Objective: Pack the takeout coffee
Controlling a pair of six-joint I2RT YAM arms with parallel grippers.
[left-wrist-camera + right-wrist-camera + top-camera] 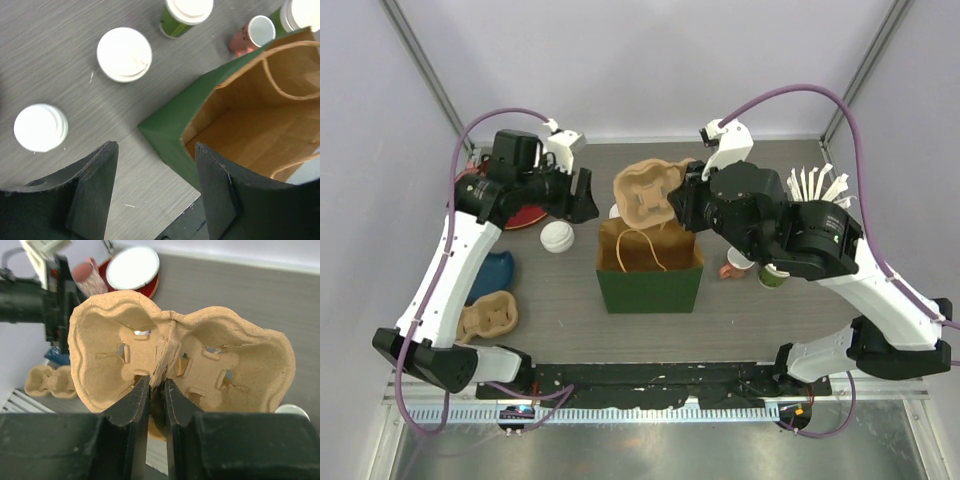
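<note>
My right gripper (pixel 686 200) is shut on the centre ridge of a tan pulp two-cup carrier (pixel 648 190) and holds it above the back edge of the open green paper bag (pixel 650 288). The wrist view shows the jaws (pixel 157 382) pinching the carrier (pixel 220 360). My left gripper (pixel 582 195) is open and empty, left of the bag. In its wrist view (pixel 155 147) it hovers over the bag's corner (pixel 170 130). A green cup with a white lid (pixel 184 14) stands behind the bag. Two white round lids (pixel 124 54) (pixel 40 127) face up; what is under them is hidden.
A pink mug (pixel 252 34) and another green cup (pixel 297 12) stand right of the bag. A second pulp carrier (pixel 488 318), a blue object (pixel 492 275) and a red plate (pixel 525 215) lie on the left. White utensils (pixel 820 185) are at the back right.
</note>
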